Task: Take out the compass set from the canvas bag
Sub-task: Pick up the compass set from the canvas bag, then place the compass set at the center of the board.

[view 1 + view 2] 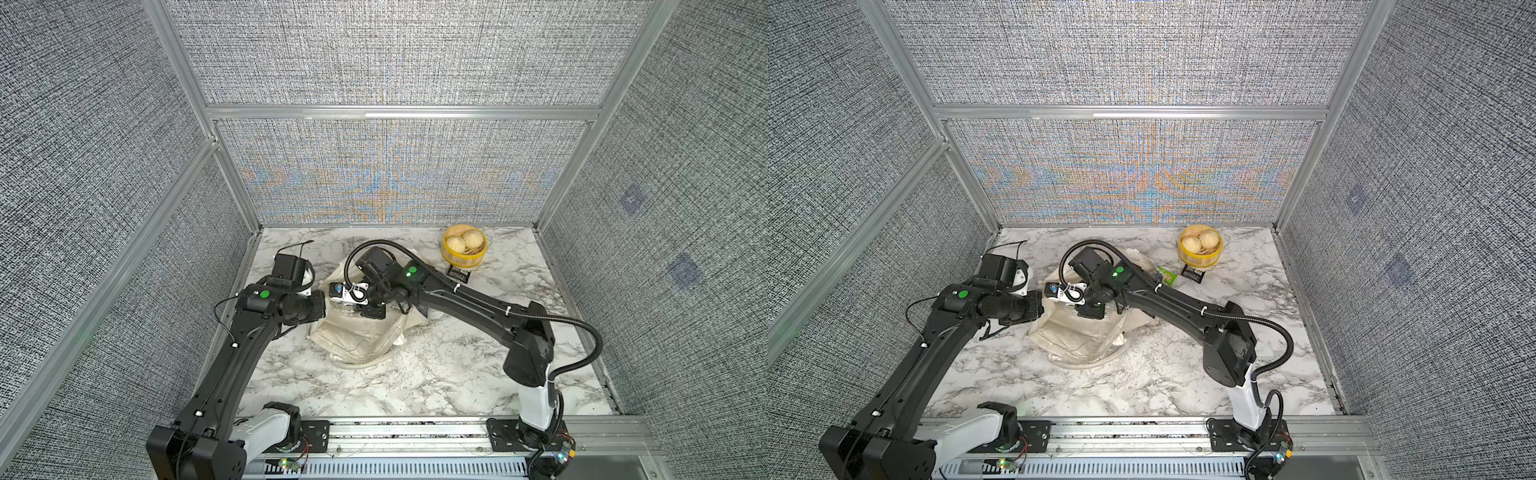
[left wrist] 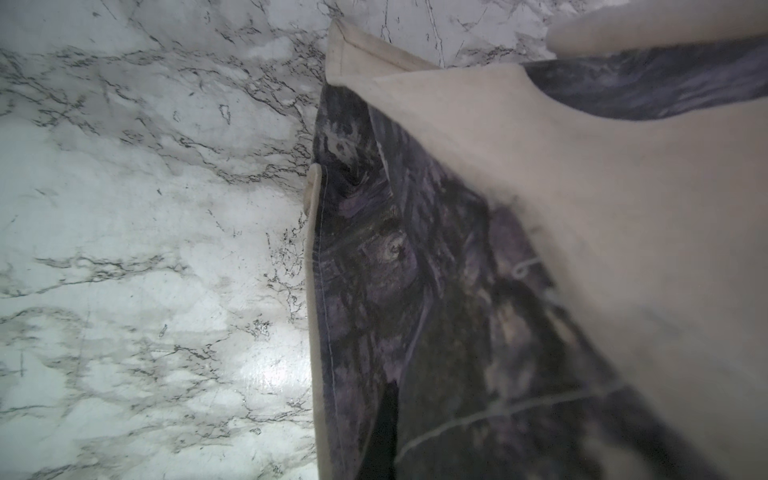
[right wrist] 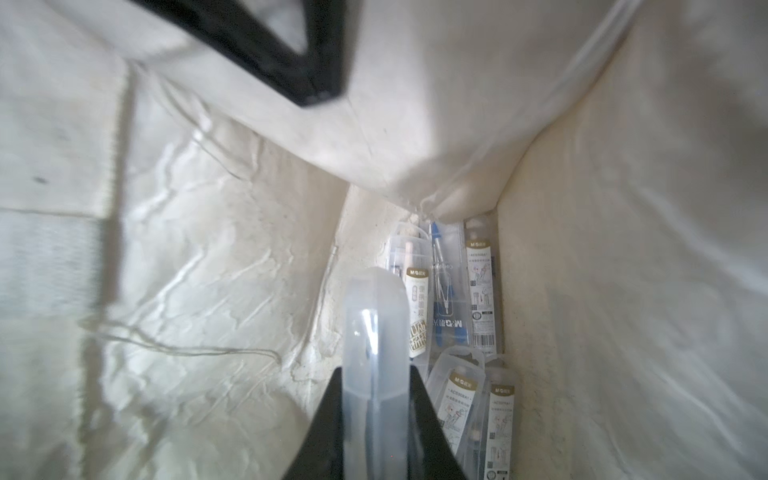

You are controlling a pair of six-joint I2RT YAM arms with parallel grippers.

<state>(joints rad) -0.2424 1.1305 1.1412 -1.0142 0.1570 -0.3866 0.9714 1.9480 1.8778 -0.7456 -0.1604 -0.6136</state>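
The right hand (image 3: 376, 419) is high in the bag (image 1: 357, 336) and pinches one clear case (image 3: 374, 332). More cases (image 3: 461, 291) lie below. The smooth case could slip out, or catch on floppy cloth. The left hand, hidden, is shut on the bag's edge.

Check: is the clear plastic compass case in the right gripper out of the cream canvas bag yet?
Not yet. The clear plastic compass case, clamped in the right gripper, is surrounded by the cream canvas bag.
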